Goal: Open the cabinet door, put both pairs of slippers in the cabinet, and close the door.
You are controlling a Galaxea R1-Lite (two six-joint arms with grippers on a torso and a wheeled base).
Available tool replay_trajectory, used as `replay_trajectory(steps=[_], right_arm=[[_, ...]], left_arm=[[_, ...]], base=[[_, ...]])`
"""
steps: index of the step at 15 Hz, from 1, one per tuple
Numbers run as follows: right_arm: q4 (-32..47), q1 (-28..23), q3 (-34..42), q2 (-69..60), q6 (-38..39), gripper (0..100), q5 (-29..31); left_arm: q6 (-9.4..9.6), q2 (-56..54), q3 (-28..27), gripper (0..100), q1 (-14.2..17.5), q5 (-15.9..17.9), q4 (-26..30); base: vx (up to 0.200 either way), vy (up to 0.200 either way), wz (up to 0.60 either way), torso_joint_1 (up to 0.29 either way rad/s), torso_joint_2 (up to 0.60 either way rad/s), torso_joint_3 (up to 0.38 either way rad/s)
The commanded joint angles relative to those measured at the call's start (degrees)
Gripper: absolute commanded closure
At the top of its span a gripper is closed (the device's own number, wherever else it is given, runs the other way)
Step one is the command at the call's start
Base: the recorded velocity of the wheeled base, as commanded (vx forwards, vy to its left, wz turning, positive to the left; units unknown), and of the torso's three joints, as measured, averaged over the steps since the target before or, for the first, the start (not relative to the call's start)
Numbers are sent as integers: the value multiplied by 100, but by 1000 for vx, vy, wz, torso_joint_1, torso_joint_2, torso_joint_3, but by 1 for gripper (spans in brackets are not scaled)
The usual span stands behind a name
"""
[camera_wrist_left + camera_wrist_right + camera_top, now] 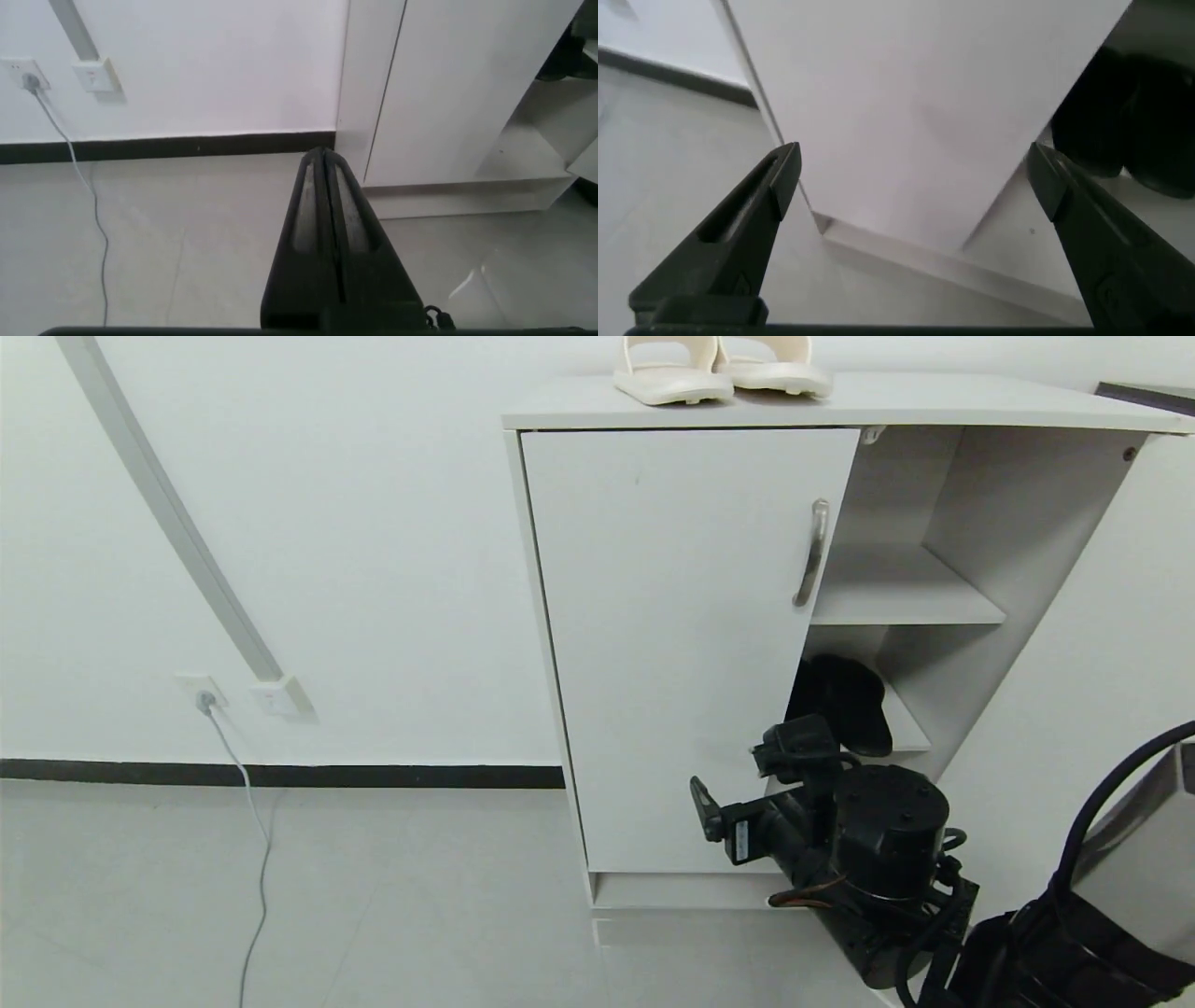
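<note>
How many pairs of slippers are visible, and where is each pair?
2. The cream pair sits on top of the cabinet; the black pair lies on a lower shelf inside, partly hidden by the closed door.

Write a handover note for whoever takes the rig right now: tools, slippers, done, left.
Left tool: shut, empty, over the floor.
Right tool: open, empty, low in front of the closed left door.
Black slippers: on the lower shelf inside the cabinet.
Cream slippers: on the cabinet top.
Done: right door open, black pair in.
Left: put the cream pair in, close the door.
</note>
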State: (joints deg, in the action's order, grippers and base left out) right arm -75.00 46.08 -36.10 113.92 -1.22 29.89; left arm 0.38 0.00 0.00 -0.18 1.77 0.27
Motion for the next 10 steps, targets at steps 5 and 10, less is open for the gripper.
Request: replay_trajectory(steps=[5,10], right_arm=[[-24,15,6,16,-1,0,-10],[-33,15,6,25,-1,0,-10]], left_arm=[[-3,9,0,100,1,-1,-9],[-3,9,0,100,1,-1,-9]], base=[[0,0,0,63,-510,-364],[0,0,0,126,-463,-333]])
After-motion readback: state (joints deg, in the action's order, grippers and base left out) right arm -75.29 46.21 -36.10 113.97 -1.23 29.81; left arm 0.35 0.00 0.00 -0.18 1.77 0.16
